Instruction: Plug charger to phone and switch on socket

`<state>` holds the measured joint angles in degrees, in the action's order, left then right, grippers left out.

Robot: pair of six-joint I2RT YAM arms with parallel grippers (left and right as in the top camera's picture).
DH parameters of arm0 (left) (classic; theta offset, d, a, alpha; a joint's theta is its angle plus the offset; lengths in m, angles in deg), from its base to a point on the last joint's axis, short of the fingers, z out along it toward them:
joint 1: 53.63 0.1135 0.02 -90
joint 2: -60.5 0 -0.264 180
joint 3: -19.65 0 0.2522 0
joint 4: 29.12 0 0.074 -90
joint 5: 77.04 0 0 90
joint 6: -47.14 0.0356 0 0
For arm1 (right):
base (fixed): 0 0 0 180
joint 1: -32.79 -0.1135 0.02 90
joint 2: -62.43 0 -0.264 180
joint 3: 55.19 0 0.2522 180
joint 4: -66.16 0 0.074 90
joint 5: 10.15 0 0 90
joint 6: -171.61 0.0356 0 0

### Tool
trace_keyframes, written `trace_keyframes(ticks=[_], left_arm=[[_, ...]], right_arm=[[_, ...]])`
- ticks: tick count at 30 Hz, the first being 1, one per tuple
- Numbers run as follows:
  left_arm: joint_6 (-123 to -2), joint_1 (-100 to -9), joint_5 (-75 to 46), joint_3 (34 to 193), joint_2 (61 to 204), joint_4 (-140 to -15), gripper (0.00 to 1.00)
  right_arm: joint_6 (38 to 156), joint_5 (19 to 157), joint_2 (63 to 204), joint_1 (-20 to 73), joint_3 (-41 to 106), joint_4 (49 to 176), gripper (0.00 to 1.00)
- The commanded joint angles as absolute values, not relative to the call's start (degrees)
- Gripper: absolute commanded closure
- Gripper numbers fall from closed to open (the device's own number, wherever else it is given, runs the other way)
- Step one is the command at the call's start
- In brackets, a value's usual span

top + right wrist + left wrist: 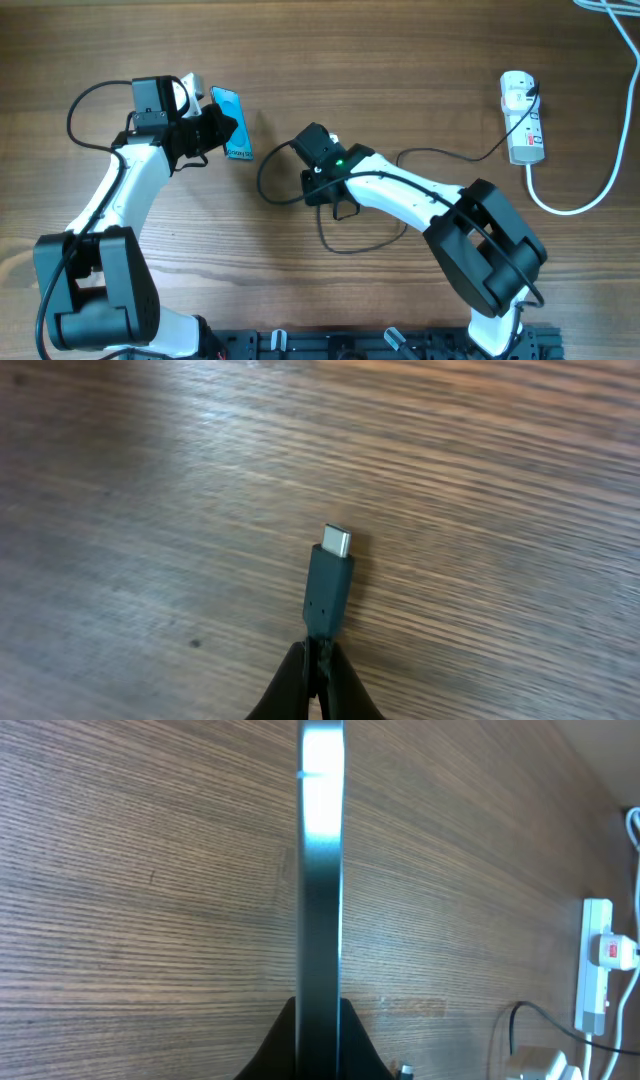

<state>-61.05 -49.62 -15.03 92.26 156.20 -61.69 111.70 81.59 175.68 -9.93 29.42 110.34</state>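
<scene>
You have a brown wooden desk (300, 60) filling all three views from edge to edge. Its grain runs in long parallel lines, streaked darker and lighter, side to side as you look down from overhead. A black rail (350, 348) lies along the desk's near edge. The light is soft and even near the rail. In the wrist views you'll see a pale sheen across the wood.

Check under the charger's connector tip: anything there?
Only bare wooden table shows below the charger tip, clamped in the right gripper. The jaws cover the cable behind it.
</scene>
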Motion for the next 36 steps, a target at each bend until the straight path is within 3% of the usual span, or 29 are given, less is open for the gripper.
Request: trace_keyframes(ticks=[1,5,13,20,24,25,26,31,36], left_arm=[[-61.3,-49.4,-19.7,92.5,156.2,-60.4,0.96],[-61.0,-48.2,-25.5,92.5,156.2,-59.7,0.96],[-54.7,-44.6,-50.7,92.5,156.2,-56.8,0.96],[-51.6,-44.5,-67.3,92.5,156.2,-53.1,0.96],[-51.6,-44.4,-65.0,92.5,156.2,-53.1,0.96],[-51.6,-44.5,-62.7,92.5,156.2,-53.7,0.96],[-51.6,-44.4,-60.0,92.5,156.2,-54.4,0.96],[-56.6,-44.5,-40.6,92.5,156.2,-58.2,0.96],[-61.6,-44.5,-29.4,92.5,156.2,-60.2,0.96]], right_arm=[[104.1,91.0,171.2,-7.2,28.8,109.7,0.96],[95.4,103.3,166.4,-3.3,28.7,109.5,0.96],[78.4,137.4,164.2,2.7,27.5,109.0,0.96],[77.2,147.0,164.2,2.7,24.6,100.9,0.96],[85.4,135.6,164.2,2.7,24.6,99.8,0.95],[88.9,130.0,164.2,2.7,24.6,101.1,0.9],[91.8,125.3,164.2,2.4,24.6,102.6,0.78],[98.0,115.0,164.2,-0.6,24.7,103.7,0.04],[108.3,101.3,164.2,-5.7,25.6,103.3,0.03]])
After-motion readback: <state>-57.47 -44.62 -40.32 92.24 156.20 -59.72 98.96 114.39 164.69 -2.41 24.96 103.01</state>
